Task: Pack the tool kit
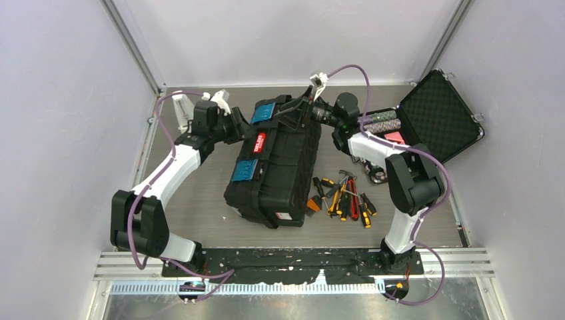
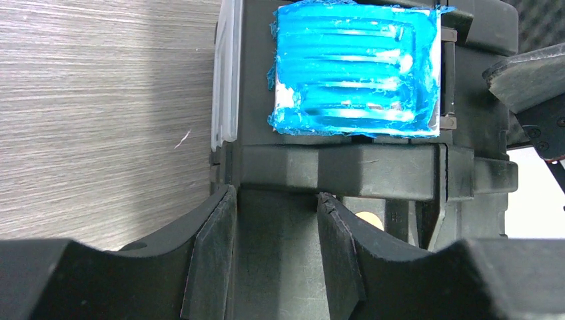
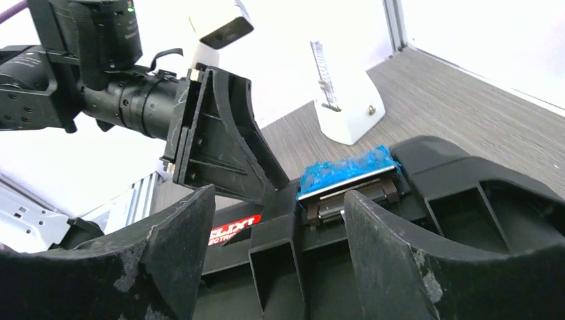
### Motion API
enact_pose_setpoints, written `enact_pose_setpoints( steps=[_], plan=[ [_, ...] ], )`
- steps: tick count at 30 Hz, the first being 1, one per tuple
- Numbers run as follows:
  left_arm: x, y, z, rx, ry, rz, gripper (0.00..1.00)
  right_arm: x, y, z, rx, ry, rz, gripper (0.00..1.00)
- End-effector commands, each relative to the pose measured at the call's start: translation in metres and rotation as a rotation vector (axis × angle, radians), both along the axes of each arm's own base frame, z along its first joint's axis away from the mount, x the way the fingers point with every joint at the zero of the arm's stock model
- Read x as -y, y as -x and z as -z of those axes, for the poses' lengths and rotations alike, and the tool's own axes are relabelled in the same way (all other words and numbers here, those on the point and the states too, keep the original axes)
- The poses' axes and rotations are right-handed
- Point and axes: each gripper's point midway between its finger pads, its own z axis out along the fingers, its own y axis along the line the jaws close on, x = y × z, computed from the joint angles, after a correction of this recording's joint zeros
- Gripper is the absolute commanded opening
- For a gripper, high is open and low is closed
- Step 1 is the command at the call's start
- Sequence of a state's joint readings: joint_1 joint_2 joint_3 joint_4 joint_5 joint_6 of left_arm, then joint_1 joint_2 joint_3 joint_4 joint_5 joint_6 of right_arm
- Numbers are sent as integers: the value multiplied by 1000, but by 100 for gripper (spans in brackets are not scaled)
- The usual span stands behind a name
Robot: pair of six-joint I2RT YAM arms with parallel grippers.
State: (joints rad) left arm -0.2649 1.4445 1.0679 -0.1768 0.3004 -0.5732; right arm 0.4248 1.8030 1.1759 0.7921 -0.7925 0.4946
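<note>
- I'm seeing the toolbox (image 1: pixel 273 167) sitting mid-table, blue latches showing along its left side. The tools (image 1: pixel 341 200) are lying loose just right of it, none packed yet.
- Left gripper (image 2: pixel 274 200) is straddling a black ridge of the box right under the far latch (image 2: pixel 356 67). Its fingers (image 2: pixel 210 267) are standing partway in, and I cannot tell whether they're pinching the ridge or just sitting alongside it.
- Right gripper (image 3: pixel 280 200) is hanging released, fingers wide over the box edge by that same latch, gripping nothing.
- Risk: both grippers are crowding one corner (really close in the right wrist view), so I'm expecting a knock between them if either goes for the latch.
- Risk: the box is looking flat on the table, so a shove from the left could be sliding it into the tools.
- Risk: the ridge is looking like smooth plastic, so a pull could be slipping the left fingers off.
</note>
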Motion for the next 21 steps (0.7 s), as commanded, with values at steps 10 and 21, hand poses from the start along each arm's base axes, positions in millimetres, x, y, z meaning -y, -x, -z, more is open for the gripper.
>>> enact_pose_setpoints(
  steps=[10, 21],
  plan=[
    [-7, 25, 32, -111, -72, -12, 55, 3, 6, -1, -55, 30, -8, 76],
    [-35, 57, -32, 25, -57, -94, 92, 45, 38, -55, -52, 206, 186, 79]
  ],
)
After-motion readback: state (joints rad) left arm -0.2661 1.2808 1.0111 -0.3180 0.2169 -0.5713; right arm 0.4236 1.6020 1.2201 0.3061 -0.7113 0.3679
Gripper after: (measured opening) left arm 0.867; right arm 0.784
